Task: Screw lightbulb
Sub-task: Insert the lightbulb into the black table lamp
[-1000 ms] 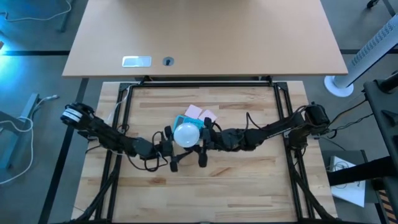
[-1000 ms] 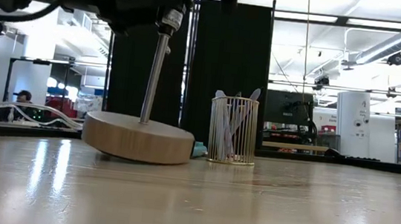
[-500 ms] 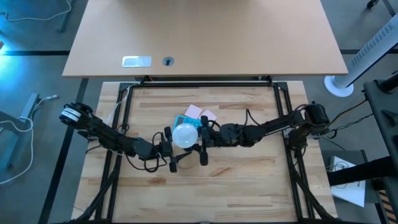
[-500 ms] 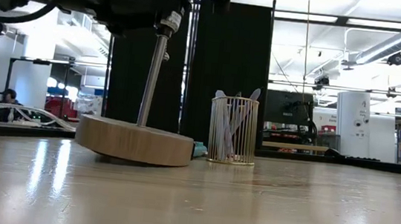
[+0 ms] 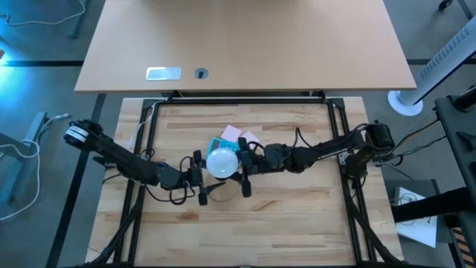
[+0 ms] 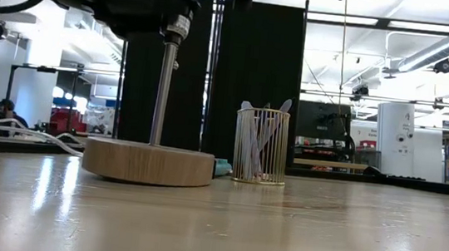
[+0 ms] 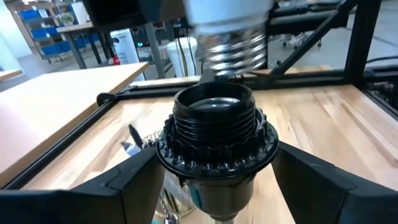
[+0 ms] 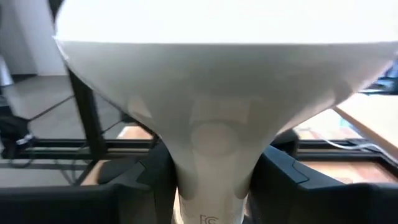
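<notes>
Arms meet at mid-table, seen from above. From the left, the left gripper [image 5: 199, 179] reaches in low, and its wrist view shows its fingers [image 7: 118, 177] spread wide on either side of a black socket [image 7: 216, 140], right up against the socket's ribbed collar. In the low view the socket tops a metal rod [image 6: 162, 94] that rises upright from a round wooden base [image 6: 149, 163] lying flat on the table [image 6: 280, 232]. The bulb [image 5: 222, 162] hangs base-down over the socket, its threaded end [image 7: 230, 46] just above the rim and apart from it. From the right, the right gripper [image 5: 242, 165] holds the bulb, fingers [image 8: 283, 171] pinched on its narrow neck [image 8: 211, 168]. A wire cup [image 6: 261, 146] stands right of the base.
</notes>
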Robot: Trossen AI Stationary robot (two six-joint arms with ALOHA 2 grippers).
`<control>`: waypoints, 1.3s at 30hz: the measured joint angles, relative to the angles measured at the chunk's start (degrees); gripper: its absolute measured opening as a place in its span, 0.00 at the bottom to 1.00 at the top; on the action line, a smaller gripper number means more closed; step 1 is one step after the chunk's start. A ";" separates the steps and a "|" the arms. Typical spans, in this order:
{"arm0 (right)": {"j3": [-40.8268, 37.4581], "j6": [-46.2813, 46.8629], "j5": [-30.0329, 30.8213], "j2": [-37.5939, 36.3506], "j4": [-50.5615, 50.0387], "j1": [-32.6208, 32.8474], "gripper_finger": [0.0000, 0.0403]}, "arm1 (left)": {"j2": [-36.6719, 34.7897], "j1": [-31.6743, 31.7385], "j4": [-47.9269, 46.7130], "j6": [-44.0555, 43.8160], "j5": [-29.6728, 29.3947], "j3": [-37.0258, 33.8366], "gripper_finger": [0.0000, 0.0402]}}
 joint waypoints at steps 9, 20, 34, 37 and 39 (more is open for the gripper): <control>2.86 -1.02 -14.13 0.38 1.39 -4.13 0.39 | -5.51 -0.04 -5.76 -3.05 0.46 0.00 0.70; 6.36 -2.99 -25.72 1.95 0.65 -8.29 0.39 | -5.72 -0.30 -7.76 -4.92 0.55 0.04 0.72; 6.40 -3.42 -27.19 1.95 -0.86 -8.16 0.39 | -12.30 -0.36 -17.25 -5.60 1.82 0.39 0.82; 6.40 -3.45 -27.19 1.95 -0.92 -8.15 0.39 | -15.22 -0.35 -23.92 -5.65 1.86 1.60 0.83; 6.40 -3.43 -27.17 1.95 -0.73 -8.17 0.39 | -17.05 -0.35 -29.15 -6.56 2.06 2.86 0.83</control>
